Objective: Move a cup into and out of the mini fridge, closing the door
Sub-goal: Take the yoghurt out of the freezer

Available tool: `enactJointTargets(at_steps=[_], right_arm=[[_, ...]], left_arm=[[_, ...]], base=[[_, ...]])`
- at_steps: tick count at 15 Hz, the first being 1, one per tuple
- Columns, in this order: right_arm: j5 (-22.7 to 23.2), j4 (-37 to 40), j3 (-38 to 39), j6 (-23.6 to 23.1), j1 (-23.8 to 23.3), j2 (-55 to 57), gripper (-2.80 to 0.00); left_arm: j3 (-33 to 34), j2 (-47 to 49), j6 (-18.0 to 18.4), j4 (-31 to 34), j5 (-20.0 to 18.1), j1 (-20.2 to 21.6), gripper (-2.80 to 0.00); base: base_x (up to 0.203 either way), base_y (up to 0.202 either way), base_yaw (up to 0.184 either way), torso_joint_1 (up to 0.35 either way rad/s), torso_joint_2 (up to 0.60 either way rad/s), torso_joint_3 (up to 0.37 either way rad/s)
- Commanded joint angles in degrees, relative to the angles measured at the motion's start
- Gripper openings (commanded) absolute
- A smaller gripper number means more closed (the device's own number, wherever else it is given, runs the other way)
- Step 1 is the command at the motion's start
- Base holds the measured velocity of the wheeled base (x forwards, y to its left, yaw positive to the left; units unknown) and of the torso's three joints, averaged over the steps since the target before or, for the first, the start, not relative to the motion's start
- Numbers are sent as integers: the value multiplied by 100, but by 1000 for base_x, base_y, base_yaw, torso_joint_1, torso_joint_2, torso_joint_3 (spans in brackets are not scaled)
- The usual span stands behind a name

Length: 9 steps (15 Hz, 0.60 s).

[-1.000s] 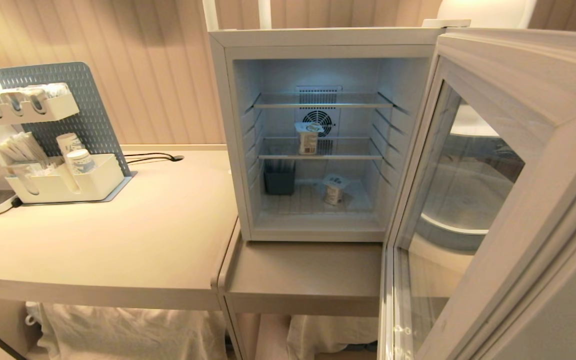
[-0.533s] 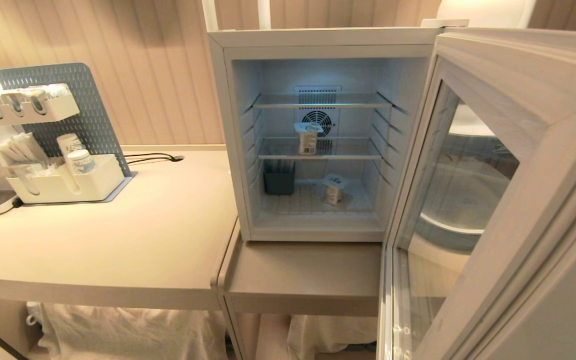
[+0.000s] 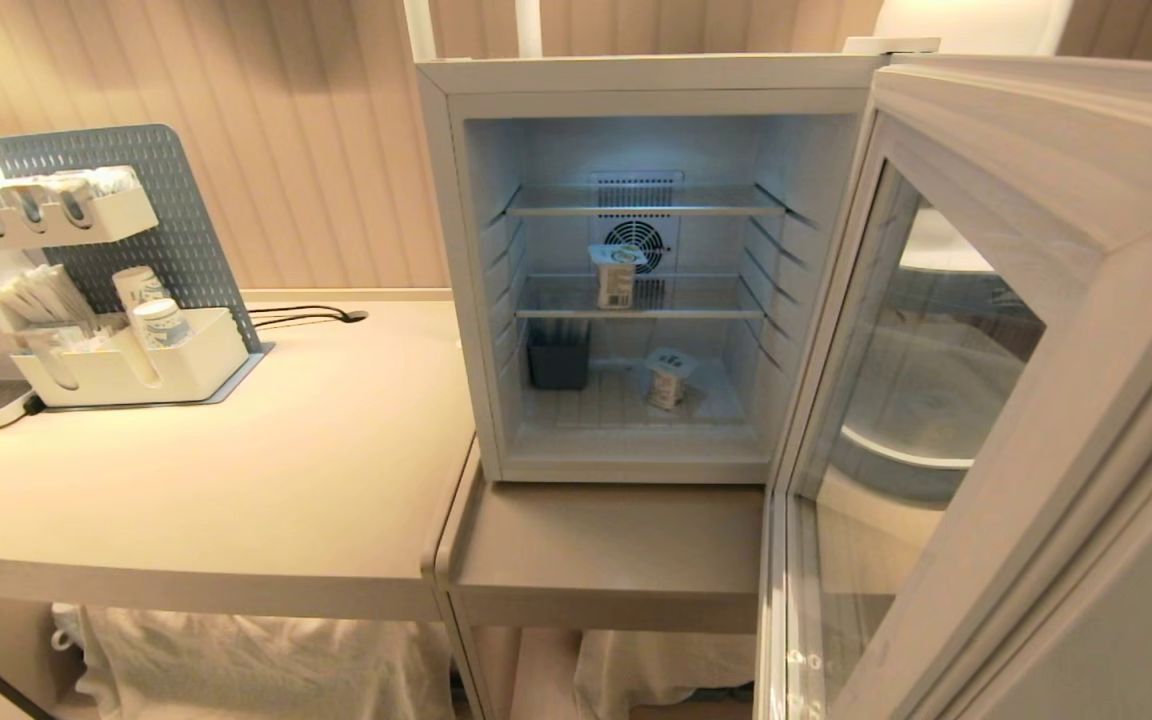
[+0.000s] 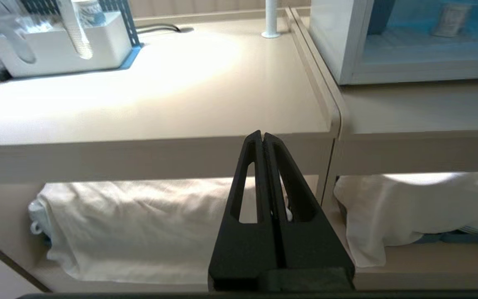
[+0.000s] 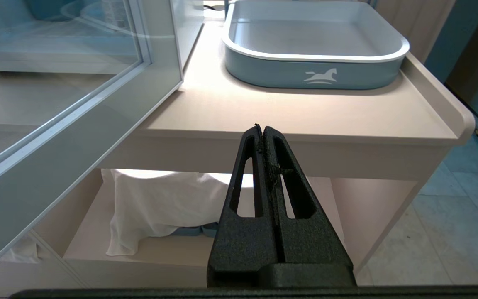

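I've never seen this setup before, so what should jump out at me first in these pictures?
The mini fridge stands lit and wide open, its door swung out to the right. Inside, one cup sits upright on the middle shelf and another leans on the floor beside a dark bin.

One mini fridge point(image 3: 636, 90), one door point(image 3: 1016, 300) standing open. Two clear shelves point(image 3: 646, 200) inside. Two cups: one on the lower shelf point(image 3: 616, 278), one on the fridge floor point(image 3: 668, 378). One dark bin point(image 3: 558, 360). One blue tray point(image 5: 313, 45). Two hands: left hand point(image 4: 262, 137), right hand point(image 5: 262, 129).
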Motion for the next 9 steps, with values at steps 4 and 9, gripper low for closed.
enactJointTargets(at_steps=[4,9], right_arm=[[9,7,-1,-4,-1,0,-280],[0,7,0,-4,-1,0,-280]], left_arm=[[39,-30,-64,459,-36,0,-280],[38,-30,-204,459,-19,0,-280]], base=[[0,0,0,0,0,0],[-61,0,0,0,4,-2]])
